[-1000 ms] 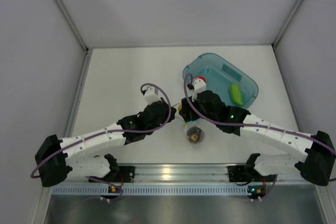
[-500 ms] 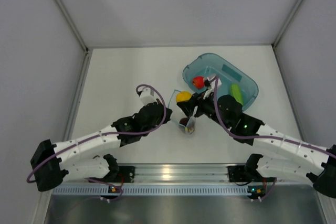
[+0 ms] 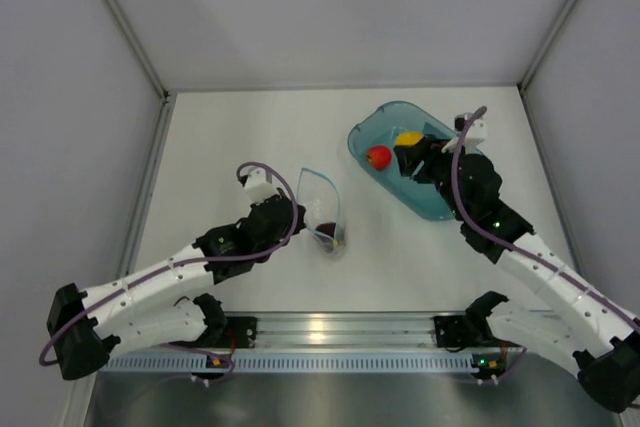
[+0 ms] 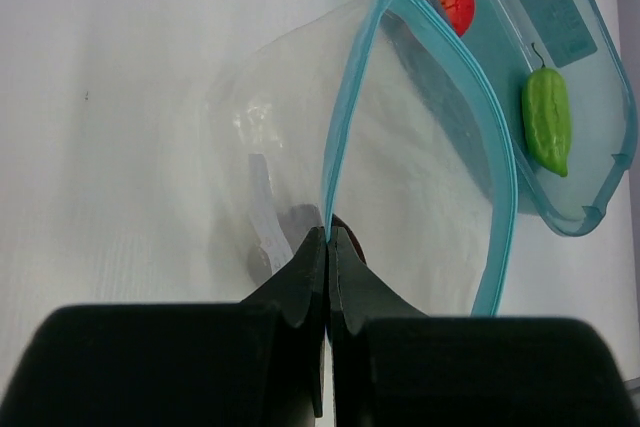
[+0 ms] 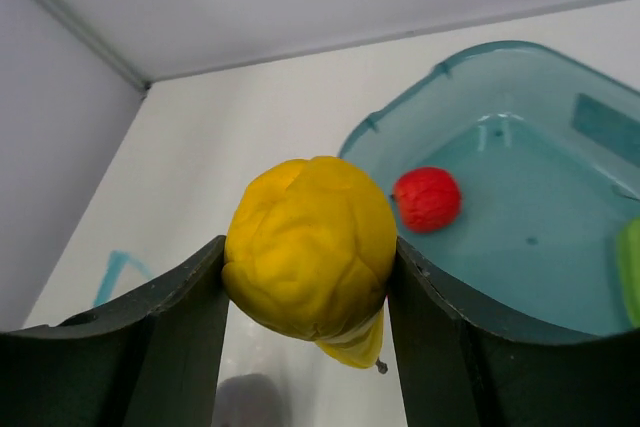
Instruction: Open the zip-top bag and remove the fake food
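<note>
The zip-top bag (image 3: 322,207) is held up open, its light blue zip strip (image 4: 345,122) spread wide. My left gripper (image 4: 329,235) is shut on the strip at the bag's near corner; in the top view it (image 3: 296,215) sits left of the bag. The dark maroon piece (image 3: 328,235) is still inside the bag. My right gripper (image 5: 310,277) is shut on the yellow pear-like piece (image 5: 312,247) and holds it over the teal tray (image 3: 465,192); the piece also shows in the top view (image 3: 407,139). The red piece (image 3: 378,156) and the green piece (image 4: 547,119) lie in the tray.
The teal tray stands at the back right of the white table. Grey walls close in the left, right and far sides. A metal rail with the arm bases runs along the near edge (image 3: 330,332).
My right gripper has carried the yellow piece from the bag up and right to above the tray. My left gripper has moved the bag's mouth a little left, and the bag is still open.
</note>
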`<state>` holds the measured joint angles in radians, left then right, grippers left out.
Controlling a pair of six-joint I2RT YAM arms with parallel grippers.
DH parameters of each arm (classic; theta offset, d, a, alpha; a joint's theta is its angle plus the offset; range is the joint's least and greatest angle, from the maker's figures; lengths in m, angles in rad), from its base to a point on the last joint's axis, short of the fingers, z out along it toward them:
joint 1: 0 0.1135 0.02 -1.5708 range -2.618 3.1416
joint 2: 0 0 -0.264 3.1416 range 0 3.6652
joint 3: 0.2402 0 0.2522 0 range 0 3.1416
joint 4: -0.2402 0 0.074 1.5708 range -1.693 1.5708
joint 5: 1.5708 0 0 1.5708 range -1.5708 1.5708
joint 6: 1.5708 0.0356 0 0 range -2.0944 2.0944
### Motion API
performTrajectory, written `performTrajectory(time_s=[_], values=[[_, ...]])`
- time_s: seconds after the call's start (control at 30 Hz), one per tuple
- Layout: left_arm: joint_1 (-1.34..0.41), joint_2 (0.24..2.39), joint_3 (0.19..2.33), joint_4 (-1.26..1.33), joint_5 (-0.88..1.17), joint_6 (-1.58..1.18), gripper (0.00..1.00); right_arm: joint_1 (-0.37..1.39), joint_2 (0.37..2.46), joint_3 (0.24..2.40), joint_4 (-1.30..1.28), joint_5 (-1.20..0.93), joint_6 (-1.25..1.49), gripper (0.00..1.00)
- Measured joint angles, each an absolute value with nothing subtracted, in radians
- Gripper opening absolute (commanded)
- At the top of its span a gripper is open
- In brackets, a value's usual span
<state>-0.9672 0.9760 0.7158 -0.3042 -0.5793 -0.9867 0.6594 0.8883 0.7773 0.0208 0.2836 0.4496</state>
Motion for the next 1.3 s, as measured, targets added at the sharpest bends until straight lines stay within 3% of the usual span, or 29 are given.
performTrajectory(time_s=[0.23,0.5,0.63,0.73,1.0,1.1,1.3], values=[[-0.963,0.925,0.723,-0.326,-0.592,-0.966,0.00,0.394,1.045,0.856,-0.068,0.274,0.464,0.55],[-0.963,0.892,0.748,-0.342,-0.588,-0.939,0.00,0.268,1.363,0.906,-0.117,0.294,0.447,0.65],[-0.962,0.881,0.751,-0.347,-0.587,-0.935,0.00,0.265,1.469,0.926,-0.144,0.295,0.439,0.79],[-0.961,0.885,0.753,-0.347,-0.585,-0.935,0.00,0.265,1.501,0.937,-0.152,0.294,0.435,0.99],[-0.960,0.922,0.767,-0.353,-0.585,-0.952,0.00,0.265,1.427,0.938,-0.173,0.233,0.427,0.99],[-0.958,0.928,0.777,-0.353,-0.589,-0.972,0.00,0.266,1.324,0.937,-0.173,0.158,0.429,0.91],[-0.958,0.940,0.786,-0.353,-0.618,-1.028,0.00,0.293,1.161,0.937,-0.195,-0.006,0.429,0.65]])
